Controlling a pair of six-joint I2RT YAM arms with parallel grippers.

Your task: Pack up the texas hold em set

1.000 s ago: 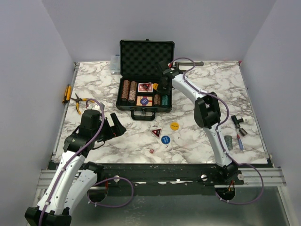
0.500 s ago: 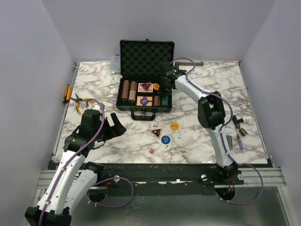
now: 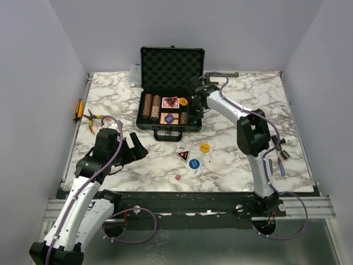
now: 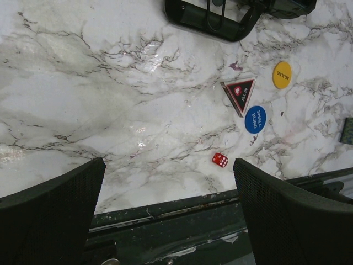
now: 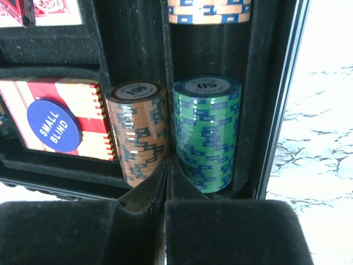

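Observation:
The black briefcase (image 3: 170,128) lies open at the table's back, lid up, holding brown chip stacks, cards and discs. My right gripper (image 3: 193,112) is shut and empty over the case's right end. In the right wrist view its tips (image 5: 168,165) sit in the gap between a brown stack (image 5: 137,130) and a teal-green stack (image 5: 207,130), with a blue disc (image 5: 54,125) on cards to their left. My left gripper (image 3: 135,149) is open and empty above the table's front. A red triangle (image 4: 239,94), yellow disc (image 4: 282,74), blue disc (image 4: 255,119) and red die (image 4: 220,160) lie loose on the marble.
Pliers (image 3: 94,117) and a yellow-handled tool (image 3: 79,109) lie at the left edge. A clear organiser box (image 3: 135,75) stands behind the case's left. Metal tools (image 3: 278,146) and a green piece (image 3: 268,165) lie at the right. The marble table top is under my left gripper.
My right gripper has moved from the case's back right corner forward to the chip stacks at its right end. The left arm has not moved.

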